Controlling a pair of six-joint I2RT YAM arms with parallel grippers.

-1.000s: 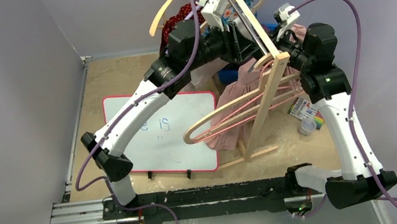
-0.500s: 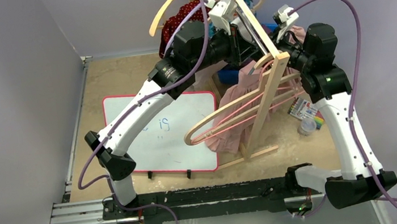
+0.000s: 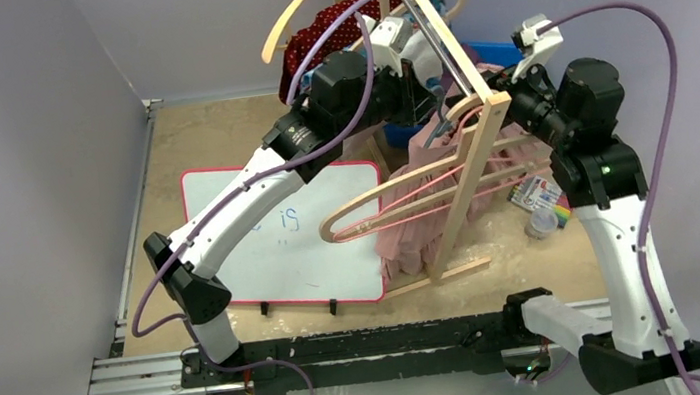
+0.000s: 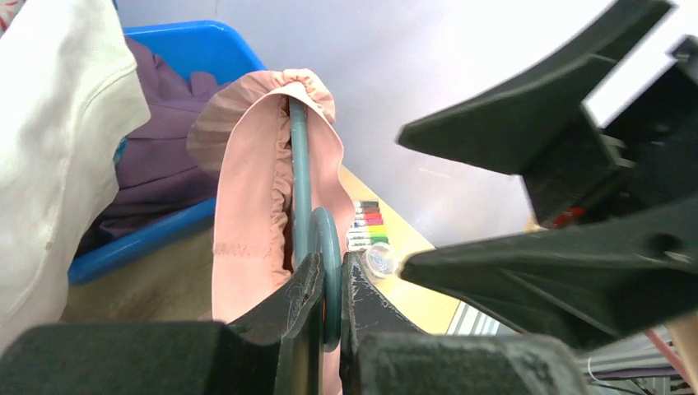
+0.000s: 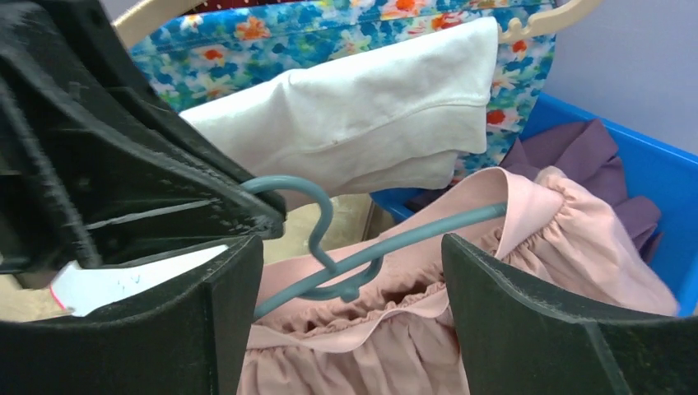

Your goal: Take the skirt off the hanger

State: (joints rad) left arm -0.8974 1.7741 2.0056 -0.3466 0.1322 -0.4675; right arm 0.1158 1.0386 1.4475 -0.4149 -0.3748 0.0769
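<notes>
Left claw (image 4: 327, 304) clamped on the teal hanger (image 4: 298, 164) hook, right claw (image 5: 350, 267) spread wide at the pink skirt (image 5: 527, 239) waistband, which hangs beside the rack (image 3: 469, 173) toward the tabletop (image 3: 209, 144) far-right corner; hanger steadied, so next probably pinch the waistband and slide it off.

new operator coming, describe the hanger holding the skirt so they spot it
Find the wooden rack mid-table. Near its top bar a pink skirt drapes over one hanger. It is thin and teal, while the neighbouring wooden hangers are pale.

Pink gathered skirt (image 5: 576, 247), waistband looped over slim teal hanger (image 5: 428, 234)
</notes>
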